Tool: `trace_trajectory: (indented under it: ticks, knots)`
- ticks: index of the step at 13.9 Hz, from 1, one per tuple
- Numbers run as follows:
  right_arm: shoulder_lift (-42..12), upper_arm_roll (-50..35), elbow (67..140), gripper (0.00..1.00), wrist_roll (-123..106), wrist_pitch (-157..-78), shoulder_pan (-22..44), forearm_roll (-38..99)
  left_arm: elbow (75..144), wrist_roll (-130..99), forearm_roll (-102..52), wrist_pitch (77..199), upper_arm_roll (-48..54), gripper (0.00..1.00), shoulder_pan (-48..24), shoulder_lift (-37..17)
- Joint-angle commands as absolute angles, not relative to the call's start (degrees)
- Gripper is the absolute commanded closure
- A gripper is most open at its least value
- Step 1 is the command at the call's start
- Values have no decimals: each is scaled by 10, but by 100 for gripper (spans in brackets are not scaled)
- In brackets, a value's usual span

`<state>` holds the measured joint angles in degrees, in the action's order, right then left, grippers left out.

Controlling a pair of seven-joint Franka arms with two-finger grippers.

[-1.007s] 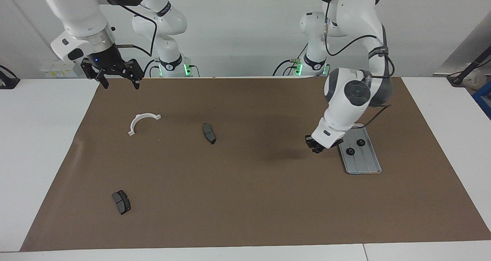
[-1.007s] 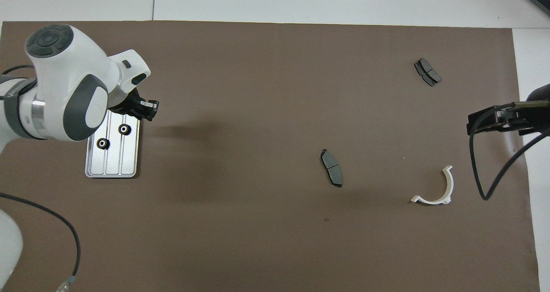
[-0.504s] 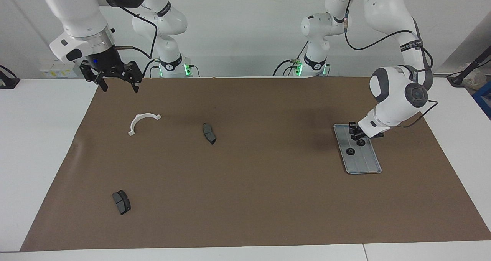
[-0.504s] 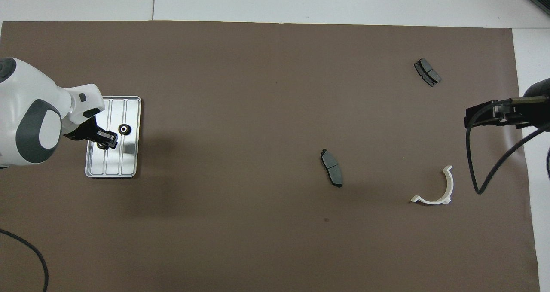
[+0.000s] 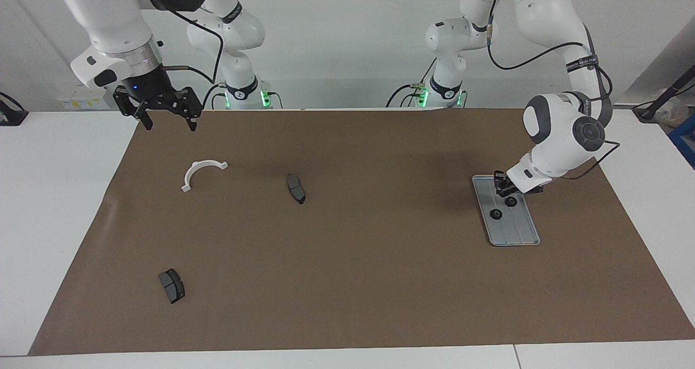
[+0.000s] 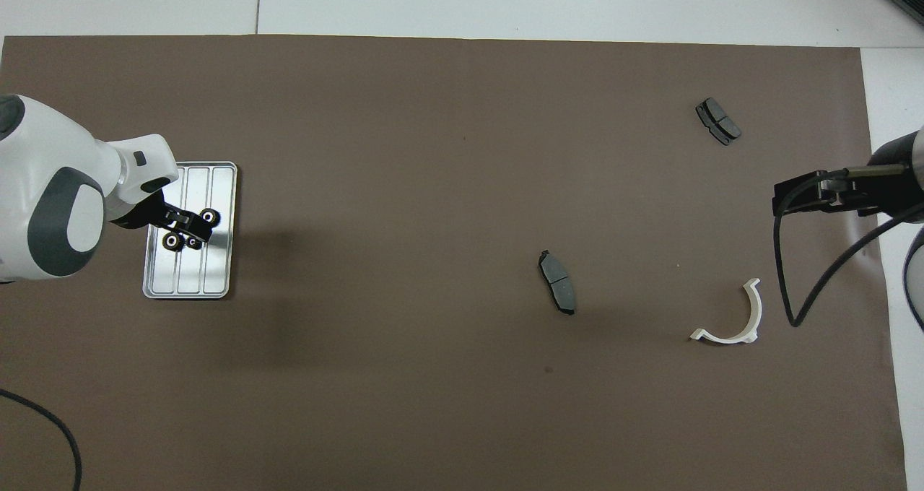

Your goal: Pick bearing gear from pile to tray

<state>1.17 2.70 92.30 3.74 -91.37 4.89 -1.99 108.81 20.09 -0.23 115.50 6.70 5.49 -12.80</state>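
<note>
Silver-grey ridged metal tray (image 5: 516,233), at the left arm's end of the brown tabletop (image 5: 353,260), now holds three small black bearing rings (image 6: 172,241). Left hand (image 6: 193,229) has swung over it, grip unclear. Right hand (image 5: 163,111) waits open.

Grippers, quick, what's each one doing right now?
Left gripper: low over the tray, cannot tell whether it holds anything.
Right gripper: open, empty, waiting in the air.

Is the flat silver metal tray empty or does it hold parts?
Not empty: the silver-grey ridged tray holds at least two small black round rings.
</note>
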Motion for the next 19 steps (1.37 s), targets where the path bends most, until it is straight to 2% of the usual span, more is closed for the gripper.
trace_trajectory:
  ticks: [1,3,5,7,10,19]
  knots:
    - [29,25,945,0,43,-926,45,-18,1022,187,-4,1096,69,0,50,-102]
    - [29,25,945,0,43,-926,45,-18,942,146,-4,1019,70,0,49,-98]
    - [29,25,945,0,43,-926,46,-18,893,112,-4,968,69,0,42,-87]
    - [29,25,944,0,43,-926,46,-18,890,111,-4,959,69,0,42,-43]
    - [29,25,944,0,43,-926,45,-18,891,109,-4,932,68,0,43,-7]
    - [29,25,944,0,43,-927,45,-18,896,112,-4,925,67,0,48,-3]
